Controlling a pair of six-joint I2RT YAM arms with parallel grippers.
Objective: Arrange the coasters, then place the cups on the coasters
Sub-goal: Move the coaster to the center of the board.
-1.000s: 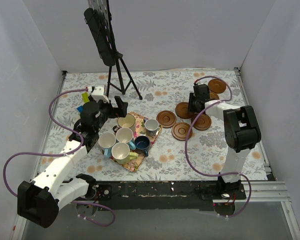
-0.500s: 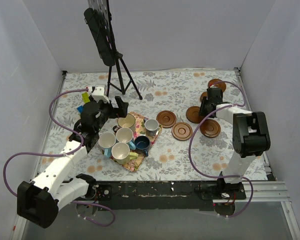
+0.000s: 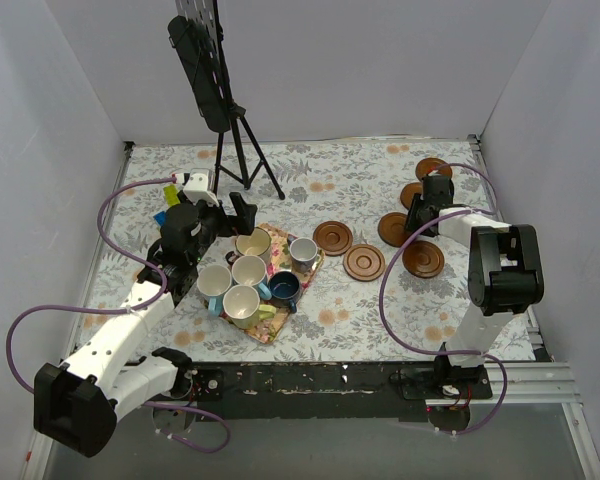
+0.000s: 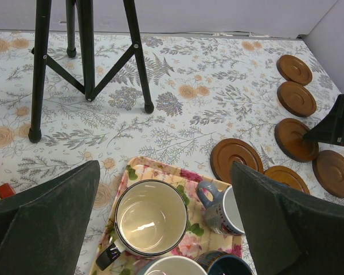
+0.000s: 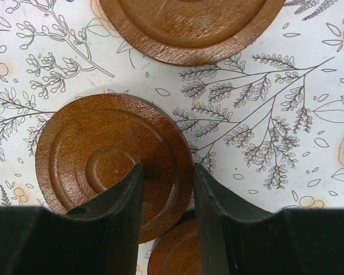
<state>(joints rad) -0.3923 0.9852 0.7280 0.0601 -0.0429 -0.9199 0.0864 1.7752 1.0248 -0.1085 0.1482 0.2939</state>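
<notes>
While the right arm (image 3: 500, 265) reaches to the far right, the right gripper (image 5: 167, 172) points down at a slant, its half-closed fingers (image 5: 120, 229) hiding part of a flat-lying coaster (image 5: 92, 154); whether they pinch it cannot be told. A second coaster (image 5: 189, 28) is cut off above. The left gripper (image 4: 164, 165) hovers, spread wide, over the cream cup (image 4: 150, 216) on the mat (image 4: 160, 172).

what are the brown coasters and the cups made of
The coasters look like turned wood, reddish-brown with a satin finish: fine grain lines and concentric rings show. The cups are probably glazed ceramic: the cream interior is smooth and carries a bright glint.
</notes>
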